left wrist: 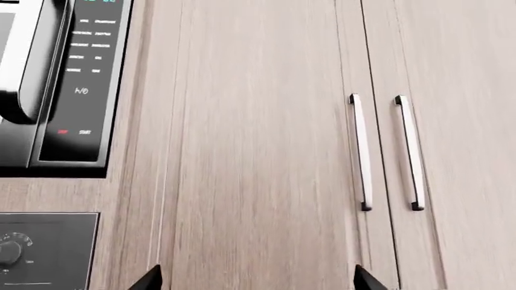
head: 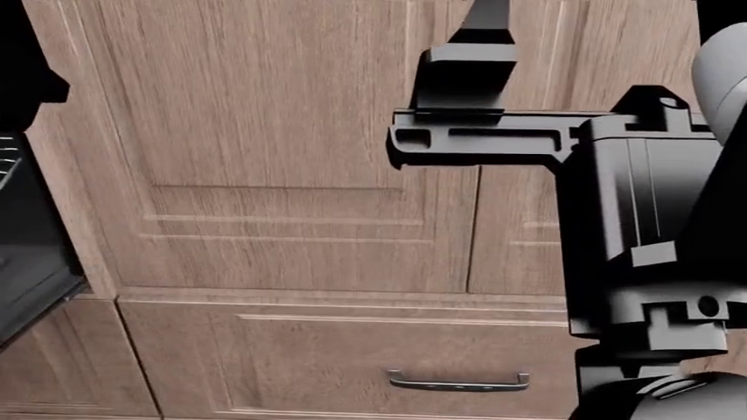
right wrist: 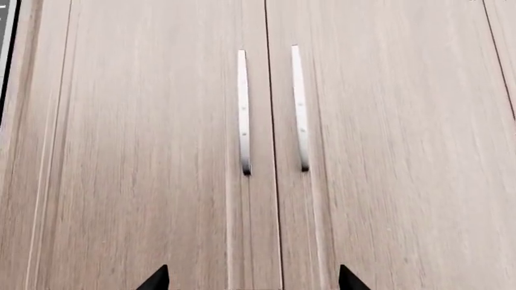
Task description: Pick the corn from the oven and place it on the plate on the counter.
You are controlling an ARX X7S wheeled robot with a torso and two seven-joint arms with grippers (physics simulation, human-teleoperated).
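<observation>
The corn, the plate and the counter are out of view. Only a dark sliver of the oven [head: 30,245] shows at the head view's left edge, with a bit of wire rack. My left gripper [left wrist: 258,279] is open with nothing between its black fingertips [left wrist: 149,278], and it faces a wood cabinet front. My right gripper [right wrist: 252,279] is open and empty too, and it points at a pair of cabinet doors. In the head view my right arm [head: 631,219] reaches up in front of the cabinets, its gripper end cut off by the frame's top.
A microwave with a button panel [left wrist: 89,78] and a black panel with a knob [left wrist: 45,251] lie beside the left gripper's line of sight. Two silver door handles [left wrist: 387,151] [right wrist: 272,109] sit on the wood doors. A drawer with a handle [head: 457,381] lies low.
</observation>
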